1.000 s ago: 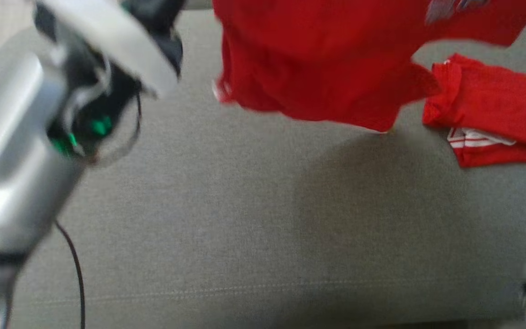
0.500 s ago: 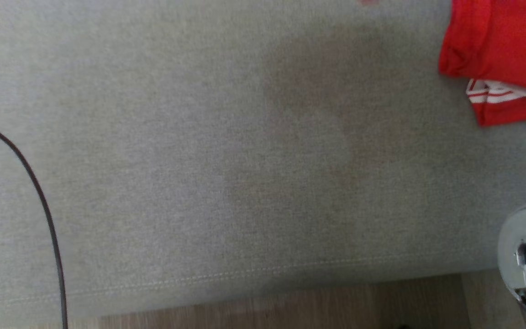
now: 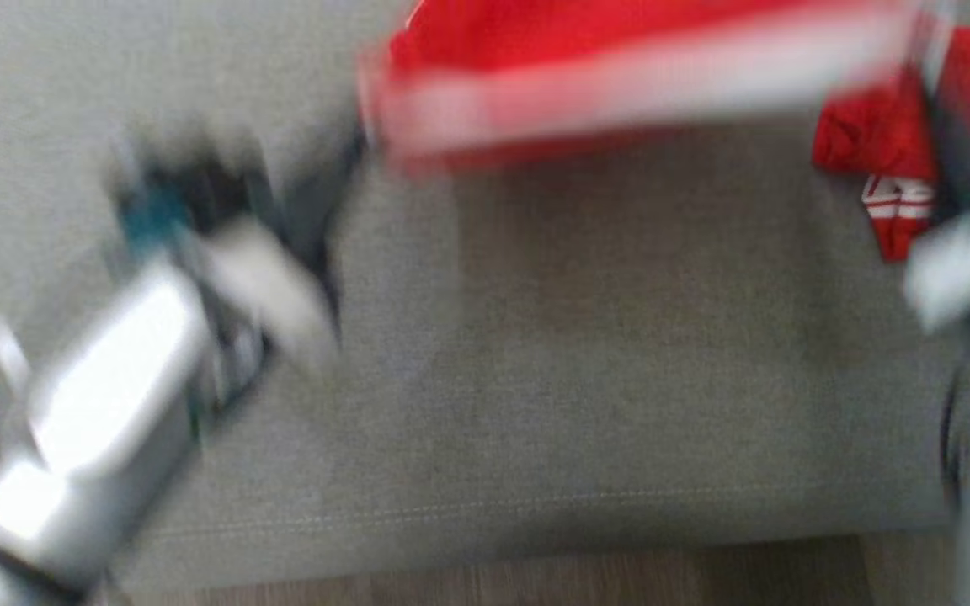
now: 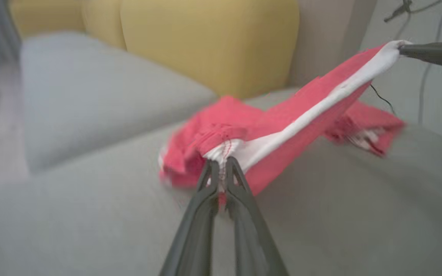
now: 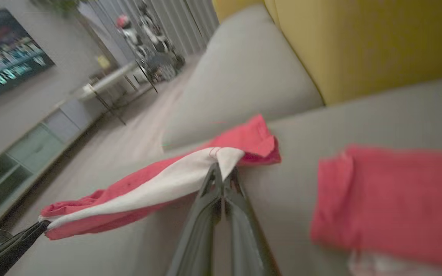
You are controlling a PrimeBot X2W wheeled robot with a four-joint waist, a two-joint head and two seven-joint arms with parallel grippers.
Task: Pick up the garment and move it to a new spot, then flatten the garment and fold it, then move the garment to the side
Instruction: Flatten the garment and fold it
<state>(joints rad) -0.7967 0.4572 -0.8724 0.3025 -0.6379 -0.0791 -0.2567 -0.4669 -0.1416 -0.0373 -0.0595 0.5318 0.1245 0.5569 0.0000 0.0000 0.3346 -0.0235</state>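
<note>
While hanging stretched above the grey fabric sofa seat [image 4: 90, 214], pinched at opposite ends of the white band [image 4: 336, 94] of the red cloth garment [image 4: 278, 119]: one end clenched in the left gripper [image 4: 220, 163], the other in the right gripper [image 5: 221, 168]. On the seat near the right gripper, a second, folded red cloth [image 5: 390, 199], before yellow back cushions [image 4: 205, 42].

Red garments counted: two, being the stretched garment [image 4: 255, 117] with a white band and the folded garment [image 5: 390, 199] lying apart from it. Grippers counted: two, the left gripper [image 4: 221, 165] and the right gripper [image 5: 221, 168], each with two dark fingers [image 4: 200, 214], four fingers in all. Grey sofa [image 3: 620, 379]: one; yellow back cushions [image 4: 209, 42]: at least two, any further count being uncertain through blur.
</note>
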